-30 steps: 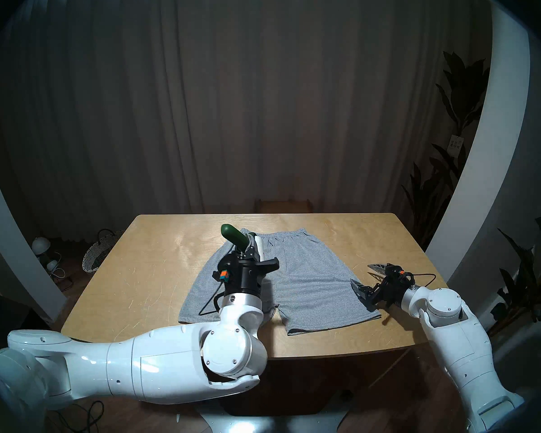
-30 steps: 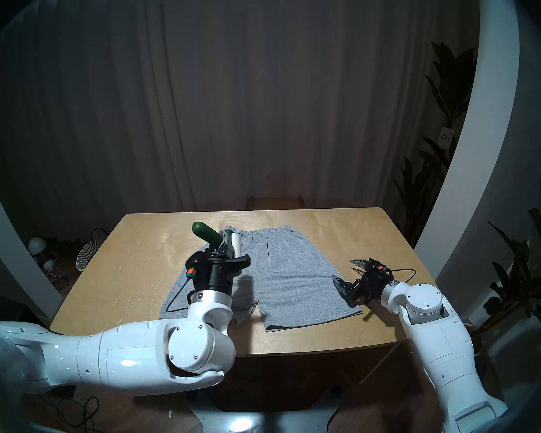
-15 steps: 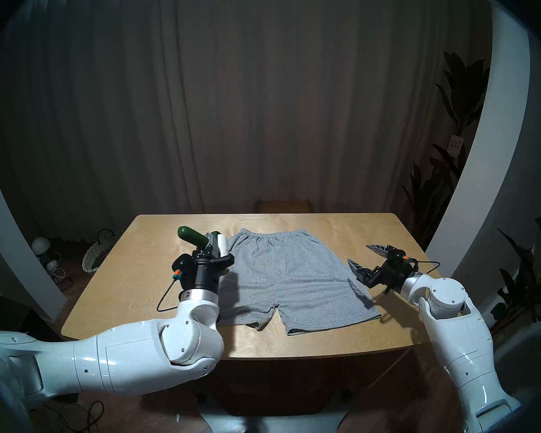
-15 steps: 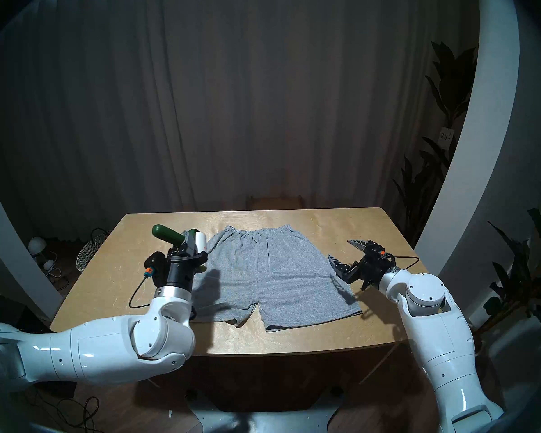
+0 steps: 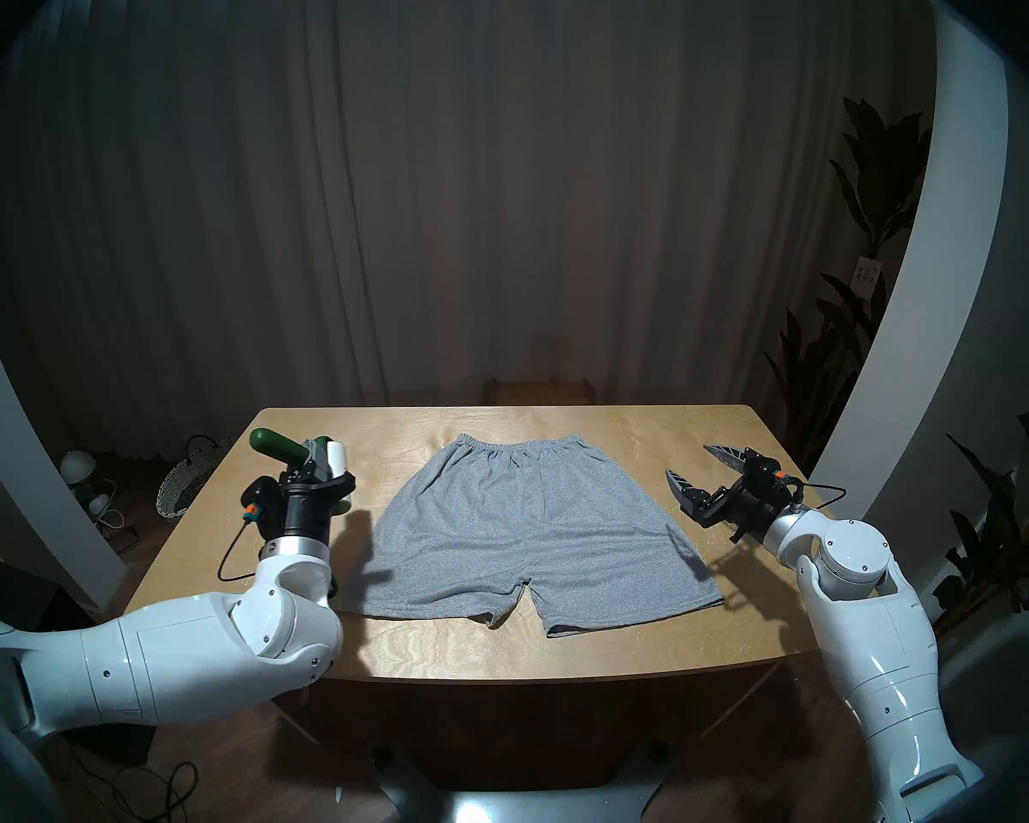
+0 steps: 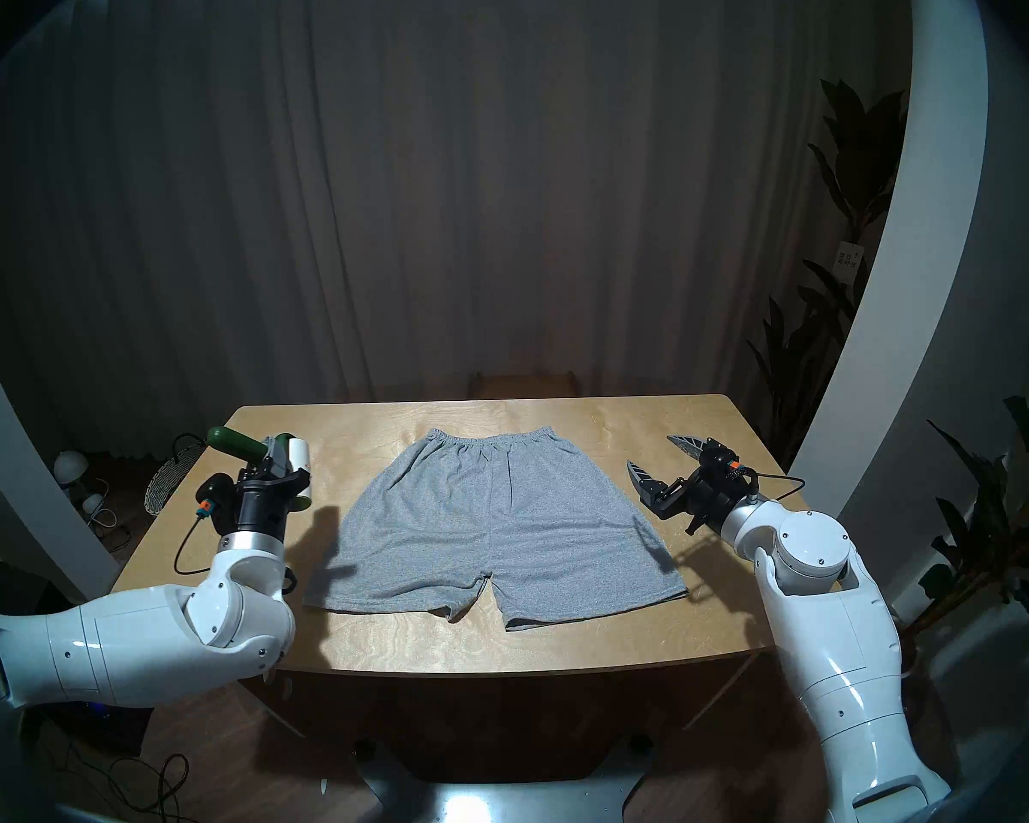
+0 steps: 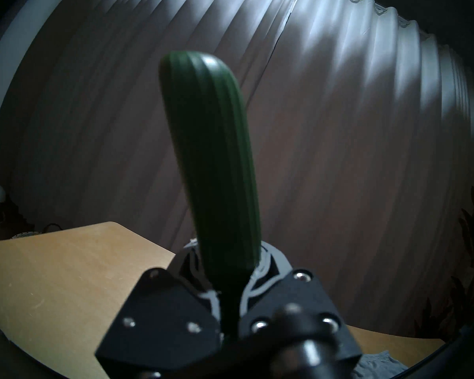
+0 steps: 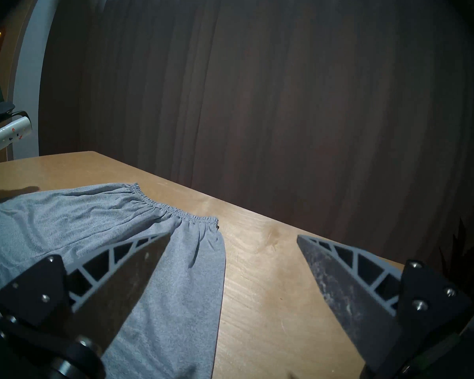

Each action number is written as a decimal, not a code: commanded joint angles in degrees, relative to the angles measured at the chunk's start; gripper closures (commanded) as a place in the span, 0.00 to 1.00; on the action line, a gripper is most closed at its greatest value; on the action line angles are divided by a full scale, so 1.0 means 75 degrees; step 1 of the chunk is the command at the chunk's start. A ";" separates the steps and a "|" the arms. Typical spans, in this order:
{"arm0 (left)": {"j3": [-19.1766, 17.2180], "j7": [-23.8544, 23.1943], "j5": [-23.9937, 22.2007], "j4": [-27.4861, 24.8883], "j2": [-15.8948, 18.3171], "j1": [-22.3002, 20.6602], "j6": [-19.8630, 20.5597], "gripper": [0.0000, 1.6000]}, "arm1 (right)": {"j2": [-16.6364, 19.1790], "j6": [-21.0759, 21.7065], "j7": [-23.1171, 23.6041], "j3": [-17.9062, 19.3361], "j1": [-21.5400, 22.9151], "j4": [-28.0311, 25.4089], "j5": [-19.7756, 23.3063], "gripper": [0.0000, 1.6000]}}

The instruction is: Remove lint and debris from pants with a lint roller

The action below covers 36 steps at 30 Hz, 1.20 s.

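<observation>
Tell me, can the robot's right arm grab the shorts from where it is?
Probably yes. The right pincer is open and empty, hanging right beside the shorts, which lie flat on the table with nothing between them.

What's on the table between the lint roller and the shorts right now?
Nothing but bare table and the arm's shadow: the head views show the lint roller, held by the left gripper, clear of the shorts.
</observation>
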 commanded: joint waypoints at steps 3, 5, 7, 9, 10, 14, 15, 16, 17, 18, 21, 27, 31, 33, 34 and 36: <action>-0.0161 -0.0610 -0.0413 0.0111 0.0606 -0.0183 -0.0084 1.00 | -0.0266 -0.0079 -0.0193 -0.0040 0.0023 -0.0501 0.0045 0.00; -0.0169 -0.0774 -0.0536 0.0178 0.0655 -0.0230 -0.0084 1.00 | -0.0328 -0.0080 -0.0244 -0.0072 0.0032 -0.0569 0.0039 0.00; -0.0201 -0.0921 -0.0636 0.0272 0.0701 -0.0304 -0.0084 1.00 | -0.0381 -0.0087 -0.0291 -0.0100 0.0043 -0.0626 0.0032 0.00; -0.0247 -0.1072 -0.0738 0.0360 0.0748 -0.0391 -0.0040 1.00 | -0.0427 -0.0088 -0.0344 -0.0128 0.0040 -0.0673 0.0025 0.00; -0.0274 -0.1156 -0.0794 0.0404 0.0773 -0.0437 -0.0022 1.00 | -0.0447 -0.0089 -0.0372 -0.0141 0.0035 -0.0694 0.0022 0.00; -0.0397 -0.1486 -0.0955 0.0585 0.0908 -0.0651 0.0115 1.00 | -0.0511 -0.0084 -0.0474 -0.0199 0.0006 -0.0749 0.0009 0.00; -0.0427 -0.1567 -0.1003 0.0630 0.0936 -0.0698 0.0150 1.00 | -0.0527 -0.0083 -0.0499 -0.0214 -0.0001 -0.0763 0.0007 0.00; -0.0451 -0.1634 -0.1040 0.0675 0.0957 -0.0734 0.0185 1.00 | -0.0537 -0.0082 -0.0519 -0.0226 -0.0005 -0.0773 0.0005 0.00; -0.0471 -0.1761 -0.1106 0.0768 0.0999 -0.0784 0.0284 1.00 | -0.0557 -0.0081 -0.0559 -0.0244 -0.0018 -0.0794 0.0002 0.00; -0.0488 -0.1821 -0.1141 0.0828 0.1015 -0.0814 0.0340 1.00 | -0.0567 -0.0080 -0.0577 -0.0254 -0.0024 -0.0800 0.0001 0.00; -0.0529 -0.2072 -0.1278 0.1028 0.1058 -0.0897 0.0587 1.00 | -0.0601 -0.0079 -0.0652 -0.0284 -0.0052 -0.0829 -0.0004 0.00; -0.0573 -0.2616 -0.1539 0.1469 0.1080 -0.1067 0.1202 1.00 | -0.0653 -0.0080 -0.0790 -0.0314 -0.0143 -0.0874 -0.0012 0.00; -0.0579 -0.3004 -0.1713 0.1753 0.1048 -0.1159 0.1632 1.00 | -0.0676 -0.0086 -0.0890 -0.0297 -0.0222 -0.0915 -0.0017 0.00; -0.0586 -0.3233 -0.1790 0.1892 0.1036 -0.1217 0.1856 1.00 | -0.0686 -0.0093 -0.0948 -0.0275 -0.0267 -0.0961 -0.0018 0.00; -0.0594 -0.3366 -0.1846 0.1961 0.1022 -0.1248 0.1980 1.00 | -0.0693 -0.0096 -0.0981 -0.0260 -0.0296 -0.0982 -0.0019 0.00; -0.0600 -0.3602 -0.1915 0.2081 0.1014 -0.1311 0.2213 1.00 | -0.0705 -0.0095 -0.1036 -0.0231 -0.0355 -0.1020 -0.0021 0.00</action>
